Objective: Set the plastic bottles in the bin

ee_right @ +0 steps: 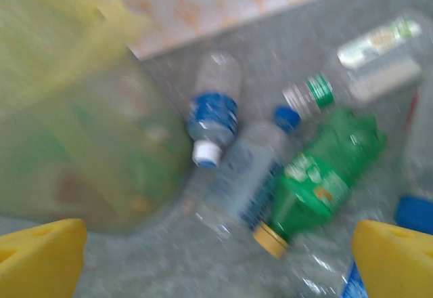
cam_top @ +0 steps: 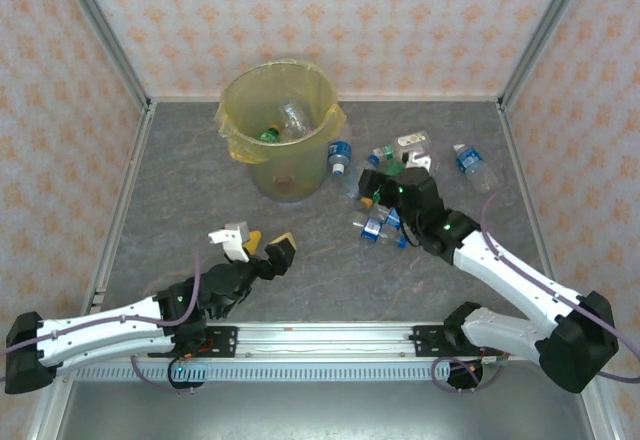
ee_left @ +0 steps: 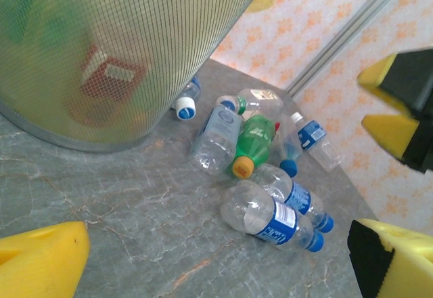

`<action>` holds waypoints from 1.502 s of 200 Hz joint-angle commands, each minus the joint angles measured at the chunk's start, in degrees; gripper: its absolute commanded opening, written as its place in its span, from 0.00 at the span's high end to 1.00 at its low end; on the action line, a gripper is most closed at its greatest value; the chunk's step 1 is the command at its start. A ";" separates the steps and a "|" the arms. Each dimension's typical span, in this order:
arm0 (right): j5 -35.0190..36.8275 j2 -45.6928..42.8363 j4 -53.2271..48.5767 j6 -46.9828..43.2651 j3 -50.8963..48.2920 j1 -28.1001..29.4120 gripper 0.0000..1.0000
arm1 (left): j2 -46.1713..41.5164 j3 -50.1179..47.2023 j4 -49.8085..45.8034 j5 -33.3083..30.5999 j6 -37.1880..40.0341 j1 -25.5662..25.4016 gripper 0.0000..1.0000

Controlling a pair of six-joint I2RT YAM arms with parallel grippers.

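Bottles (ee_right: 318,183) directly beneath wide-open right tool (cam_top: 381,194) — bin (cam_top: 288,165) just beside them

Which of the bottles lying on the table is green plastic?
The green bottle with the orange cap, mid-pile; the other bottles on the table are clear.

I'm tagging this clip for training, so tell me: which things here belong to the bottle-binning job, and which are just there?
Part of the job:
bin; green bottle; blue-labelled bottle; white-capped bottle beside the bin; bottles already in the bin.

Just there:
table; patterned walls; metal rail at the near edge.
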 commanded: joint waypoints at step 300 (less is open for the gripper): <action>-18.17 2.27 7.73 0.45 -19.49 -0.55 0.07 | 12.44 5.10 4.64 4.38 -0.73 -0.22 0.01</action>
